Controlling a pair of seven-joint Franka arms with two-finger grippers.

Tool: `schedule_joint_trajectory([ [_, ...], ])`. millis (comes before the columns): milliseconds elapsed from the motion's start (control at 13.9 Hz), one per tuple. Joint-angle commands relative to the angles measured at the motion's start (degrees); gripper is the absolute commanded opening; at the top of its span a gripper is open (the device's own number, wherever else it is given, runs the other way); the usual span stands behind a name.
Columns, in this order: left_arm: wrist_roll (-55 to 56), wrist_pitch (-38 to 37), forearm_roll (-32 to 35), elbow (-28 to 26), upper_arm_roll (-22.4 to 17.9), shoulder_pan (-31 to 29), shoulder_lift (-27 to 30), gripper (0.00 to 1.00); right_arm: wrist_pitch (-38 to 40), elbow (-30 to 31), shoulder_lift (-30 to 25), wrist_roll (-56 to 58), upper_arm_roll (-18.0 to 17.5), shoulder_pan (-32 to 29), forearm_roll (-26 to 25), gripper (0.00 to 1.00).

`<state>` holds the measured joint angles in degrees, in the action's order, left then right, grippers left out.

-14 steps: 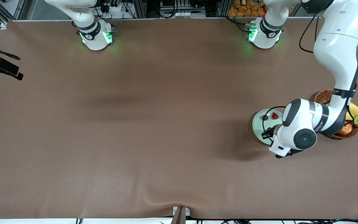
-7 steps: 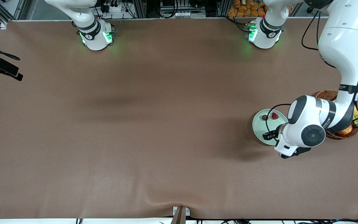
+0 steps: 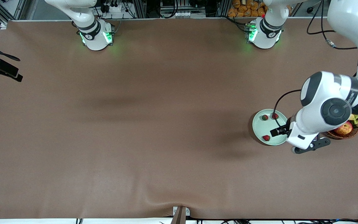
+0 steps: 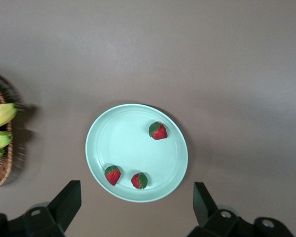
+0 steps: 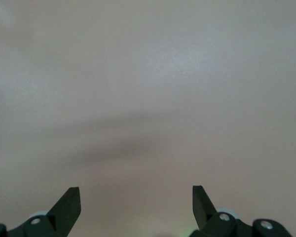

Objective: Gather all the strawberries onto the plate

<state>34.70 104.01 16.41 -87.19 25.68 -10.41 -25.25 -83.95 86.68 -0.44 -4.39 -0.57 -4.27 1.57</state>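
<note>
Left wrist view: three strawberries [image 4: 159,131] on one plate [image 4: 123,143]; both grippers' fingers [image 4: 69,197] released.

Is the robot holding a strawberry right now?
No. The left gripper is open and empty above the pale mint-green round plate; all three red strawberries lie on it. The right gripper is open too.

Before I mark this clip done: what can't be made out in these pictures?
- Basket: in the front view the left arm covers most of it; the left wrist view cuts it at the edge, so its full contents stay unknown.
- Right gripper: at the far left edge of the front view; its wrist view shows only open fingertips over bare table.
- Left gripper, open over the plate: the front view shows only part of it.
- Three strawberries lie on the plate.
</note>
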Motion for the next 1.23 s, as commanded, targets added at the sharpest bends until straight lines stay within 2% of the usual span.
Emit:
schedule_joint_trajectory([
  [0, -1.48, -3.18, -2.86, -0.71, -0.01, -1.54, 5.73, 1.0, -0.51, 0.68, -0.61, -0.44, -0.22, -0.74, 0.89, 1.0],
  [289, -3.05, -8.46, -6.82, 3.16, 0.07, -2.07, 8.54, 1.0, -0.78, 0.68, -0.7, -0.7, -0.22, -0.74, 0.81, 1.0],
  [794, -13.69, -13.91, -7.09, 3.52, -0.28, -3.91, 16.1, 1.0, -1.48, 0.59, -0.7, -0.88, -0.22, -0.48, 0.81, 1.0],
  [1155, -19.05, -17.26, -13.31, 4.22, -0.19, -6.9, 18.57, 1.0, -0.95, 0.59, -0.88, -0.7, -0.22, -0.65, 0.81, 1.0],
])
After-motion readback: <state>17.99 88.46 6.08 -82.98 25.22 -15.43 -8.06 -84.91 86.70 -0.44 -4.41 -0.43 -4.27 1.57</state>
